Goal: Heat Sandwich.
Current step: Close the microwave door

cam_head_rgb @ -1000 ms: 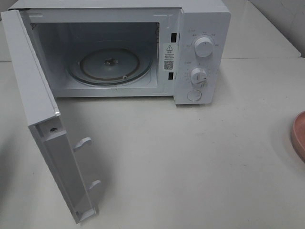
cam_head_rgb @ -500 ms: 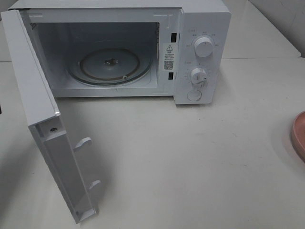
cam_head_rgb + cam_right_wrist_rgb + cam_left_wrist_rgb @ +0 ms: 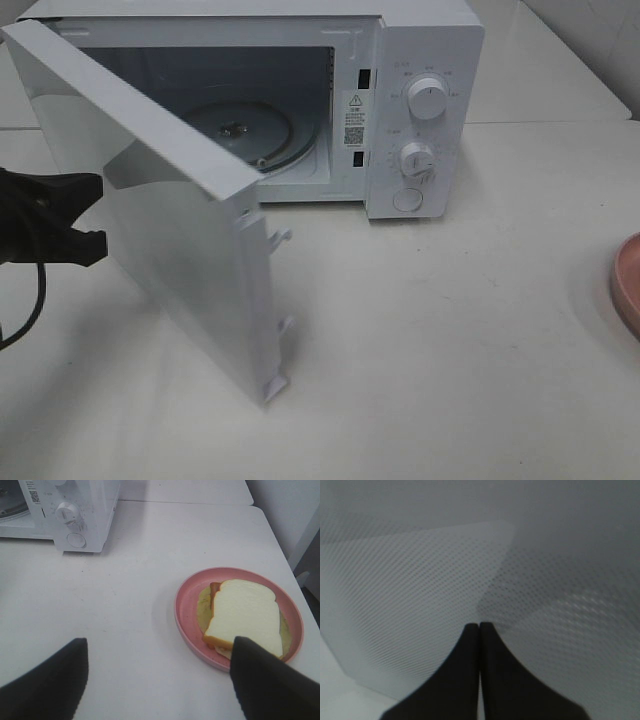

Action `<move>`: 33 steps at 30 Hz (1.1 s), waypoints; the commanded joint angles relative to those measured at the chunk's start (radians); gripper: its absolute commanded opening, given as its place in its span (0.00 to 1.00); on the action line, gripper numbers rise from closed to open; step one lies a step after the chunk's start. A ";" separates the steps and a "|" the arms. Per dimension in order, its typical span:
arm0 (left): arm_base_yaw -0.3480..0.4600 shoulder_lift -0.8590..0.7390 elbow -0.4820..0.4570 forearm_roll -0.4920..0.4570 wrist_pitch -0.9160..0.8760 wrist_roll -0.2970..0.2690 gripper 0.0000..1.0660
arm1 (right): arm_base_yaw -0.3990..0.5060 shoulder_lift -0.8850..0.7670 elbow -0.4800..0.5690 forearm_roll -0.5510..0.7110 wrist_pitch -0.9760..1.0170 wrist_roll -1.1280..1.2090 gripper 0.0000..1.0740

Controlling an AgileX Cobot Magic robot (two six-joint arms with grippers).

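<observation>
The left claw (image 3: 479, 630), fingers pressed together and empty, sits against the microwave door (image 3: 190, 230), while the right claw (image 3: 160, 680) hangs wide open, the sandwich (image 3: 245, 616) on its plate (image 3: 186, 615) at its 1 o'clock.

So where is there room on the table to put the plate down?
The bare tabletop between the microwave's dial panel, its half-swung door and the pink plate is free. It is crowded on the left, where the closed left claw meets the door.
</observation>
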 commanded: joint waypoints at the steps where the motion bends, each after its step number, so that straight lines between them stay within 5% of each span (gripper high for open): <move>1: -0.032 0.017 -0.025 -0.011 -0.020 -0.003 0.00 | -0.008 -0.025 0.002 0.002 -0.011 -0.008 0.70; 15: -0.264 0.157 -0.202 -0.237 -0.009 0.006 0.00 | -0.008 -0.025 0.002 0.002 -0.011 -0.008 0.70; 22: -0.331 0.200 -0.297 -0.253 0.044 0.010 0.00 | -0.008 -0.025 0.002 0.002 -0.011 -0.008 0.70; 33: -0.427 0.280 -0.498 -0.445 0.148 0.166 0.00 | -0.008 -0.025 0.002 0.002 -0.011 -0.008 0.70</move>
